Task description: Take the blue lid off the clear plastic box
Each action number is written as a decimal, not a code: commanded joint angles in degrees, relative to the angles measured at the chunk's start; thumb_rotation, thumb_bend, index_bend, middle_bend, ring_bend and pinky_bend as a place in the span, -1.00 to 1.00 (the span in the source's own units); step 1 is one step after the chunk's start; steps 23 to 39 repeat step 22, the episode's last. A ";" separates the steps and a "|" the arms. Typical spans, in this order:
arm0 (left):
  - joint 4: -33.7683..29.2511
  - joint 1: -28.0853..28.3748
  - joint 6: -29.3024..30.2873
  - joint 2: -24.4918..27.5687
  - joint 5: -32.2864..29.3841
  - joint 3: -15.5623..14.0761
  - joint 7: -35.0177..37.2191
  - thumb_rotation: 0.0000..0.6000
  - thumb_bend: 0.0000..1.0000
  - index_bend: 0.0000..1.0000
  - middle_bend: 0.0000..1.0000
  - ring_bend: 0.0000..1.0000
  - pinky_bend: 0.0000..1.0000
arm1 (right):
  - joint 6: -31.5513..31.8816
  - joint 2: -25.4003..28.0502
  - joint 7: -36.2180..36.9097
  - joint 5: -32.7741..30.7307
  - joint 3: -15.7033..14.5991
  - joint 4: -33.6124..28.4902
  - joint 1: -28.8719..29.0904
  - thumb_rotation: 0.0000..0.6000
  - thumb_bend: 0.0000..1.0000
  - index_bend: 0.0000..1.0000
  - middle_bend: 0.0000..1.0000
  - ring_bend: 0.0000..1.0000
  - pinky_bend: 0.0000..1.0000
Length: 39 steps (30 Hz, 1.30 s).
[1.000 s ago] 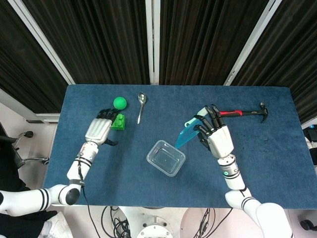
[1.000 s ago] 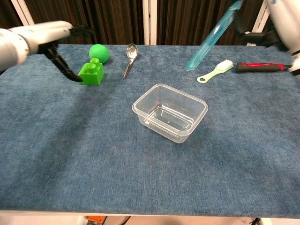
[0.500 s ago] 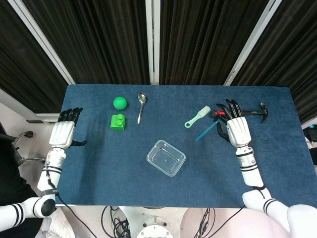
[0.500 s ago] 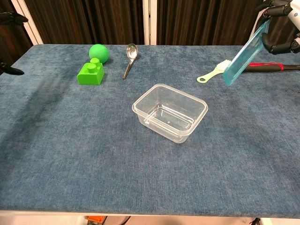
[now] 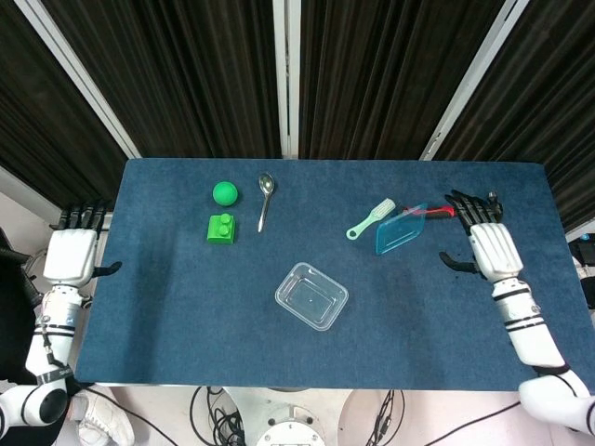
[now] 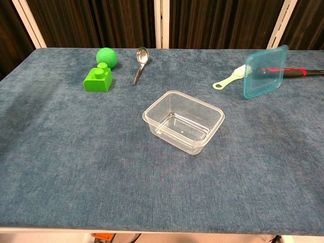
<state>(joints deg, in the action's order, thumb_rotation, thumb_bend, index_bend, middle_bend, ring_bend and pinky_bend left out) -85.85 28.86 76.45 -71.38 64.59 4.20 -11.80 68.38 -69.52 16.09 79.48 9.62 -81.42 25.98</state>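
Illumination is even and bright in both views, coming from above. The blue surface [image 5: 186, 297] shows no hard glare; its nap reads as slightly mottled in the chest view. Shadows are soft and short: a faint one lies under the clear box [image 6: 183, 121], and broad dim patches mark the surface near its left and right edges. Small highlights sit on the spoon [image 6: 141, 54] and the box rim. The dark curtains [image 5: 186, 74] behind the far edge hold little detail. Focus is sharp throughout, with slight motion blur on the blue lid. The head view shows mild bending of straight lines toward its corners.
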 commanded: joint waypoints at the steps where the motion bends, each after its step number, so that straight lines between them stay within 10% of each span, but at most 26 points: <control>1: -1.36 -4.03 2.31 3.49 3.78 -2.01 5.32 1.00 -1.00 -0.87 -0.89 -1.00 -1.00 | 9.38 4.38 2.62 4.85 -3.08 -4.22 -6.81 1.00 -0.66 -1.00 -0.83 -1.00 -0.95; 17: -8.04 -17.28 15.18 5.30 12.09 -6.67 2.61 1.00 -1.00 -0.86 -0.89 -1.00 -1.00 | 21.95 7.32 2.91 9.42 -10.38 -7.24 -20.56 1.00 -0.57 -0.95 -0.82 -1.00 -0.98; 39: -8.77 -20.82 17.30 4.84 13.45 -7.81 2.41 1.00 -1.00 -0.86 -0.89 -1.00 -1.00 | 23.82 5.81 4.33 9.68 -10.69 -5.45 -22.74 1.00 -0.57 -0.95 -0.82 -1.00 -0.99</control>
